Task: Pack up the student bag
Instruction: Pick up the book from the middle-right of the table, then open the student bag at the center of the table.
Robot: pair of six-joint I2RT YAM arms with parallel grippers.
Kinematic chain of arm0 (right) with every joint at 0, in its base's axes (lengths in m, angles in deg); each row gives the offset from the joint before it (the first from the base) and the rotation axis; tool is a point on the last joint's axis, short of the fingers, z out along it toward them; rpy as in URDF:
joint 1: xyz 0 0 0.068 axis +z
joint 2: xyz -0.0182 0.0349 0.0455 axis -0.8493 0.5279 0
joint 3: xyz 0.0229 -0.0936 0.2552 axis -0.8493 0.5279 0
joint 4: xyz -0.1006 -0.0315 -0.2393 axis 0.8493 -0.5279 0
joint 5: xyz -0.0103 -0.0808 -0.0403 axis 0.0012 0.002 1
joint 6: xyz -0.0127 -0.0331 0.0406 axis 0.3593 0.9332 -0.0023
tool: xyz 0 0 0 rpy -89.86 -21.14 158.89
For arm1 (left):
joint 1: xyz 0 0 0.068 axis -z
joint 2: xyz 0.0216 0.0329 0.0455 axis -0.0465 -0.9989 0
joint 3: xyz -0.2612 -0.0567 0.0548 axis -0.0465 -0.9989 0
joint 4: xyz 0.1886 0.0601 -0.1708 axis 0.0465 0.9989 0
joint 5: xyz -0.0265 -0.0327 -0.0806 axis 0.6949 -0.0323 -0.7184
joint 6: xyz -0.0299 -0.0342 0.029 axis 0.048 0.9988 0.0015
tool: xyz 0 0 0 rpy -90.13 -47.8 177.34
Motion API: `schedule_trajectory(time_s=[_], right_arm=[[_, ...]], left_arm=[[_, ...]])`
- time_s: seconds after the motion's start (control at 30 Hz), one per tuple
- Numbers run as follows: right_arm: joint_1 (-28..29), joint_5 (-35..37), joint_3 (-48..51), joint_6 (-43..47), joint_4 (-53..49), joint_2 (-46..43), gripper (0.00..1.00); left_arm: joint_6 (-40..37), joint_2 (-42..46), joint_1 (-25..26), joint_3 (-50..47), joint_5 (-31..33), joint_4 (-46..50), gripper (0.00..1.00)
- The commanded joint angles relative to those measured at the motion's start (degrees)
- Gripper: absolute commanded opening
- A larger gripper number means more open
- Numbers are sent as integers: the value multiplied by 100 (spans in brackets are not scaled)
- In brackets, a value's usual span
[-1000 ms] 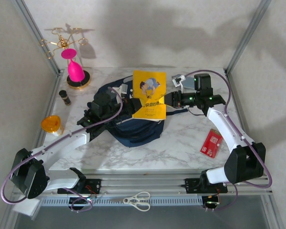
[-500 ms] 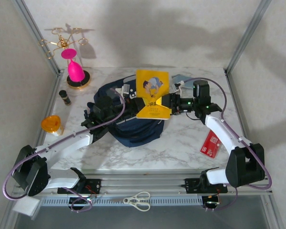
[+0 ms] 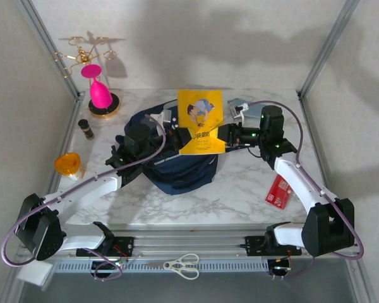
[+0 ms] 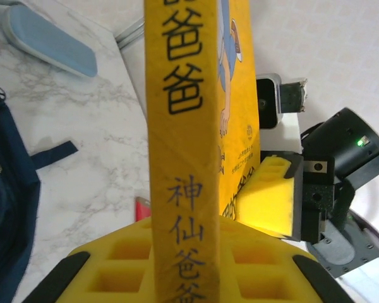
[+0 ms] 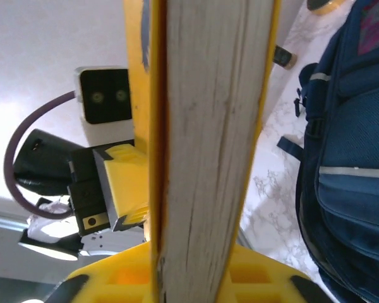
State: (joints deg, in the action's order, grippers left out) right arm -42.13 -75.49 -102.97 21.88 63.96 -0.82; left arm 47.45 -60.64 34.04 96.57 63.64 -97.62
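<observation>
I have the left claw point(image 3: 174, 136) and the right claw point(image 3: 222, 134) both clamped on the yellow book point(image 3: 201, 120). They come in from opposite sides and hold it upright between them. From the top camera its cover faces up toward me, and its lower edge sits over the far part of the student bag point(image 3: 177, 173). I cannot tell whether the book touches the fabric. The left wrist camera looks straight along the spine, which has dark characters printed on it. The spine runs down into the left claw's yellow foam pads, which are nearly closed and pressed against the two covers. Further along the same cover, the right claw's yellow pad lies flat against it. The right wrist camera shows the pale page edge running down between that claw's own pads, which are drawn in tight on the book. The left claw's pad grips the cover beyond. The bag lies slumped on the marble surface point(image 3: 240, 189) in the middle, between the two arms, navy with light piping. A pale blue oblong case point(image 4: 50, 41) rests on the surface to the right of the bag, toward the back. A red card point(image 3: 279, 191) lies near the right arm. A pink vase point(image 3: 100, 95), a small dark bottle point(image 3: 85, 129) and an orange cup point(image 3: 67, 164) stand along the left side, well apart from the bag.
</observation>
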Motion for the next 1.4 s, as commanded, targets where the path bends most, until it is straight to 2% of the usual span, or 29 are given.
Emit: schedule_trajectory(time_s=[0.0,0.07,0.17,0.27,0.33,0.43,0.53,0.63,0.8,0.93,1.03,1.13,1.37], right_arm=[[-38,192,-458,547,-606,15,6],[-163,348,-572,700,-946,21,2],[-505,653,-673,955,-1594,-22,0],[-979,975,-636,1156,-2147,-92,0],[-1227,1063,-568,1304,-2387,-157,0],[-1449,1140,-472,1526,-2644,-215,0],[-1556,1121,-393,1606,-2757,-244,0],[-1613,1106,-319,1624,-2745,-274,0],[-1649,1074,-305,1657,-2742,-230,0],[-1661,1056,-276,1703,-2746,-188,0],[-1659,1054,-233,1712,-2726,-161,0],[-1666,1041,-181,1721,-2709,-140,0],[-1701,1048,-176,1782,-2805,-133,0]], left_arm=[[-871,121,38,315,110,853,17],[-1489,109,40,497,391,1537,34],[-2359,-2,47,726,1024,2552,49],[-3044,-414,60,1014,1535,3557,53],[-3427,-672,92,1059,1640,3846,54],[-4072,-957,380,955,1903,3834,58],[-4661,-1326,696,981,2477,3886,64],[-4958,-1589,733,1017,3135,3842,70],[-5207,-1926,817,1120,2629,3627,77],[-5396,-2246,838,1191,2949,3456,81],[-5518,-2626,814,1492,3138,3574,80],[-5564,-2890,722,1722,3231,3507,74],[-5687,-3118,472,1995,2819,3513,37]])
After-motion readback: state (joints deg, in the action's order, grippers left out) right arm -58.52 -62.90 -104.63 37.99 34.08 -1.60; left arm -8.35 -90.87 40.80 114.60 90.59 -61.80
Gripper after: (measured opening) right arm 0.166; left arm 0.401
